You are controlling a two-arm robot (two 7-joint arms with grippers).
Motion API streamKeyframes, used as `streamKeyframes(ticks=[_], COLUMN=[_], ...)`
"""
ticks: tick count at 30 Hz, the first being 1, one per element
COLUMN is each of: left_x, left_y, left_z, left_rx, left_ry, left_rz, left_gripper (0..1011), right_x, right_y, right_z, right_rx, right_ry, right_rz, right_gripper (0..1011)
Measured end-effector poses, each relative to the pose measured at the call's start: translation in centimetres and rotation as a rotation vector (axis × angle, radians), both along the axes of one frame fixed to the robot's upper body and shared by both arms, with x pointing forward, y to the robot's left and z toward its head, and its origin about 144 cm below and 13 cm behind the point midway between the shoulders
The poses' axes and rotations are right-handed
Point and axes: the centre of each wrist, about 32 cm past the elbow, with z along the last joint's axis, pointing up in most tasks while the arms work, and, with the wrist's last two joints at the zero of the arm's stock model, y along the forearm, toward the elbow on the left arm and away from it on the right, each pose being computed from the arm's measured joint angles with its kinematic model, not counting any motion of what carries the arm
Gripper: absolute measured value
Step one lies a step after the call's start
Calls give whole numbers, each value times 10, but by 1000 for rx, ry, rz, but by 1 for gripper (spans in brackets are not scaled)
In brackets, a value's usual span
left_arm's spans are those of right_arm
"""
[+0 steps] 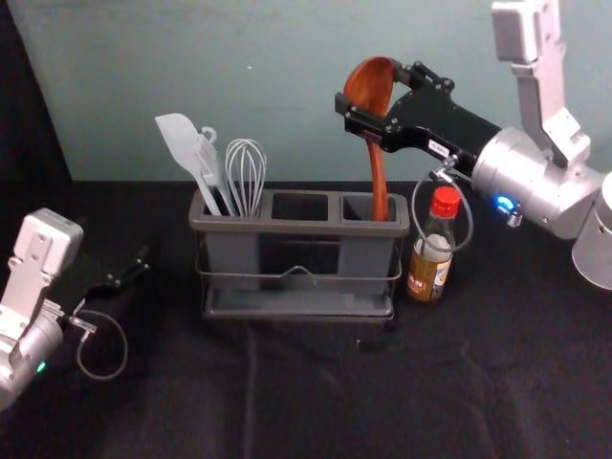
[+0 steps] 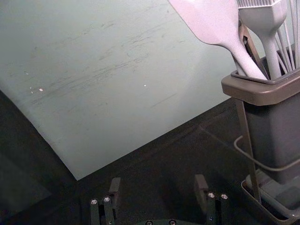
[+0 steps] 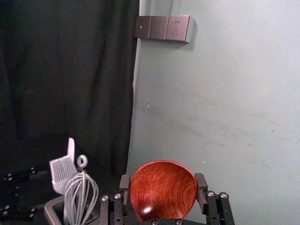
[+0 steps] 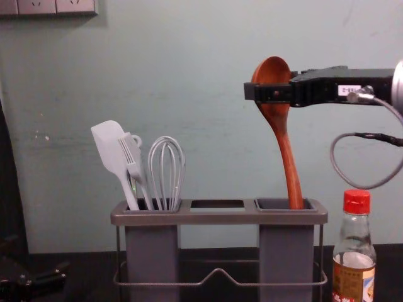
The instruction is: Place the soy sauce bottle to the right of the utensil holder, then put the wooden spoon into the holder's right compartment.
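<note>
Straight below the right end effector (image 1: 371,86), with only a slight offset to the robot's right, find the right compartment (image 4: 286,251) of the utensil holder (image 4: 220,218). Clenched on the bowl of the wooden spoon (image 4: 288,151), with 1 finger against each side, reaching in level from the right. Carried bowl up and handle down, close to upright, leaning a little: bowl toward the left, lower end toward the right. Seems to have the lower end just inside the compartment's mouth; cannot tell how deep, behind the rim.

By this judgement, at the insertion step, with the bottle's part done. Calls for a drop along the handle's long axis, easing slightly right, then a release close above the rim. Could knock the spoon against the lip or tip it sideways if let go too high.

Below and to the right of that same end effector, see the soy sauce bottle (image 4: 356,258), upright on the worktop (image 1: 316,382), just beside the holder. Mind the cable (image 4: 332,154) looping near it on the way down.

Well off to the left, farther from the spoon, the idle left end effector (image 2: 158,183), released, fingers apart.
</note>
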Motion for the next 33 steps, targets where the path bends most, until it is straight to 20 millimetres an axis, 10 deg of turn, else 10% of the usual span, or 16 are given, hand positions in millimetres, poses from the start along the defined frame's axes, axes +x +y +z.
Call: streamKeyframes(ticks=[33], left_x=[0], left_y=[0], left_z=[0], left_rx=[0], left_ry=[0], left_rz=[0], left_gripper=[1011], right_x=[7], right_y=[-15], right_z=[-14], right_rx=[-3], right_ry=[113], right_rz=[-12], right_gripper=[840])
